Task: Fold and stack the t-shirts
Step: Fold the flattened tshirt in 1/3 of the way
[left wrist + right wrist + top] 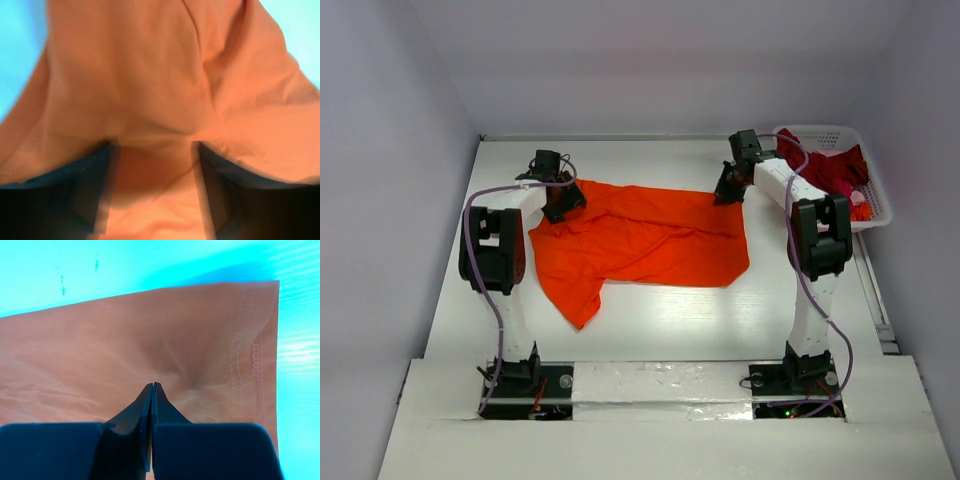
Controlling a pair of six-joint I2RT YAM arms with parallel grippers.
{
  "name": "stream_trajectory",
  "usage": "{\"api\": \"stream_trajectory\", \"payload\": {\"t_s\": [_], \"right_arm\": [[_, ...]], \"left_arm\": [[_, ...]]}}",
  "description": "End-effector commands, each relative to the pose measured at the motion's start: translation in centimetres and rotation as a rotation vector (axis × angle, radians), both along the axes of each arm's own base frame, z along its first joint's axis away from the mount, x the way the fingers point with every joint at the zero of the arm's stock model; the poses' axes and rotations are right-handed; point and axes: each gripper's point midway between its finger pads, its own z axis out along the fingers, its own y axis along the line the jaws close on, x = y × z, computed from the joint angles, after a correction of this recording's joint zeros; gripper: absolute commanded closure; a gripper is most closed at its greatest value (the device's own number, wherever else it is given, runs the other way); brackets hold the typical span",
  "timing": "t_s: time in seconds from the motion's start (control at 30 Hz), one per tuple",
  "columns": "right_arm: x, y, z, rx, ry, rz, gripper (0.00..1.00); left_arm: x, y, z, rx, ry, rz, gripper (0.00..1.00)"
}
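The bright orange t-shirt lies spread and wrinkled on the white table, one sleeve pointing toward the near left. My left gripper is down on its far left corner. In the left wrist view its jaws stand open, with orange cloth between and beyond them. My right gripper is at the shirt's far right corner. In the right wrist view it is shut, and the cloth puckers at its tips near the hemmed edge. The dark crimson t-shirt lies bunched in the basket.
A white latticed basket stands at the far right of the table, right behind my right arm. It also holds a bit of pink and orange cloth. Walls close the table in on the left, back and right.
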Motion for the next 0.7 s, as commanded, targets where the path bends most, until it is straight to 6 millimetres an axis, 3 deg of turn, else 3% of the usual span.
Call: {"api": "stream_trajectory", "payload": {"t_s": [0.0,0.07,0.17,0.23,0.27,0.33,0.37,0.43,0.47,0.5,0.6,0.67], "right_arm": [[1.1,-0.7,2.5,0.003,-0.063,0.005,1.0],[1.2,-1.6,3.0,0.012,-0.078,-0.007,1.0],[1.3,-2.2,4.1,0.009,-0.104,-0.013,1.0],[1.0,-2.3,6.1,0.009,-0.137,-0.011,1.0],[0.8,-2.2,7.0,0.016,-0.15,-0.007,1.0],[0.1,-2.1,9.8,0.033,-0.201,-0.002,0.9],[-0.3,-1.8,10.8,0.057,-0.217,0.013,0.83],[-1.3,-1.2,13.3,0.098,-0.266,0.039,0.49],[-2.1,-0.8,13.4,0.118,-0.259,0.06,0.41],[-2.5,-0.8,14.0,0.122,-0.269,0.069,0.32],[-4.6,-0.2,15.2,0.147,-0.298,0.102,0.27],[-6.3,0.3,15.4,0.166,-0.297,0.121,0.25]], "left_arm": [[-0.4,1.3,3.8,0.069,-0.043,0.012,0.26],[-0.1,1.4,5.7,0.073,-0.085,0.015,0.01],[0.3,2.4,9.1,0.093,-0.16,0.045,0.01],[-0.1,2.8,10.7,0.105,-0.192,0.055,0.01],[-0.7,2.9,12.5,0.104,-0.228,0.06,0.01],[-1.6,3.0,13.9,0.109,-0.252,0.051,0.01],[-2.3,3.0,15.5,0.107,-0.288,0.04,0.01],[-3.6,2.9,15.9,0.119,-0.287,-0.009,0.01],[-4.2,2.9,17.1,0.123,-0.315,-0.029,0.01],[-5.0,3.0,16.9,0.137,-0.304,-0.049,0.01],[-7.1,3.3,17.6,0.152,-0.339,-0.065,0.01],[-8.2,2.2,19.0,0.088,-0.41,-0.082,0.01]]}}
